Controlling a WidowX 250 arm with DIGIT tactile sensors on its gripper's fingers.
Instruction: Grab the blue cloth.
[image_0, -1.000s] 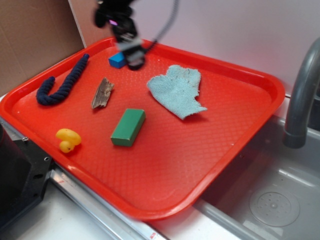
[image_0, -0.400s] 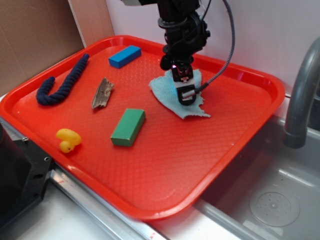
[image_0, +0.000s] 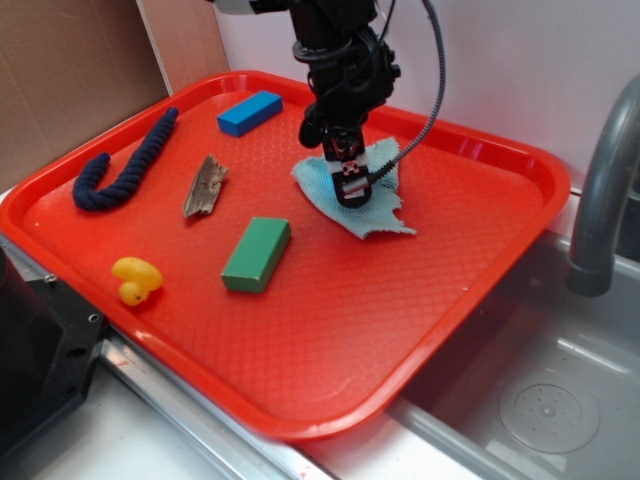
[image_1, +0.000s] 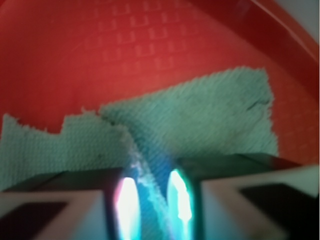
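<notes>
From the exterior view I see my black end effector (image_0: 349, 190) pointing down onto the pale teal-blue terry cloth (image_0: 375, 205), which lies on the far middle of the red plastic tray (image_0: 400, 330); a bright blue rectangular block (image_0: 249, 112) sits well apart. In the wrist view the fingers (image_1: 127, 200) pinch a raised fold of the cloth (image_1: 210, 120), nearly closed; blur leaves the grip's firmness uncertain.

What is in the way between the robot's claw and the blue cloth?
Nothing visible. The gripper is already down on the blue cloth, and the wrist view shows a ridge of the cloth pinched between its fingers. The blue block and green block lie off to the side.
</notes>
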